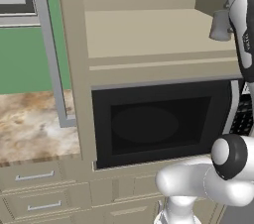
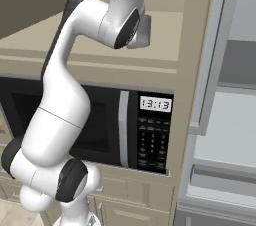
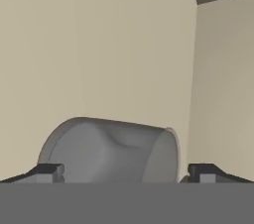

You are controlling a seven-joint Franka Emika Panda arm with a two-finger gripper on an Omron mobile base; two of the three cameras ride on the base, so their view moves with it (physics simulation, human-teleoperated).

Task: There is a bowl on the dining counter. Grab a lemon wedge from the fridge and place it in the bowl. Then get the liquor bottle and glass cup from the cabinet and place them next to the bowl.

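Beige cabinet walls [image 3: 99, 44] close in behind the glass cup [image 3: 111, 151], which is seen in the open cabinet above the microwave [image 1: 158, 124], on its shelf [image 1: 149, 32]. In the hand view the cup's long axis runs crosswise between the two fingertips [image 3: 49, 172], rim to that view's right. The gripper [image 3: 126, 174] is held wide open, jaws on either side of the cup, nothing gripped yet

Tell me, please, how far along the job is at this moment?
Done: nothing can be confirmed, since bowl and fridge contents are out of sight. In hand: the open gripper brackets the glass cup in the open cabinet above the microwave, not yet closed. Left: grasping and carrying it.
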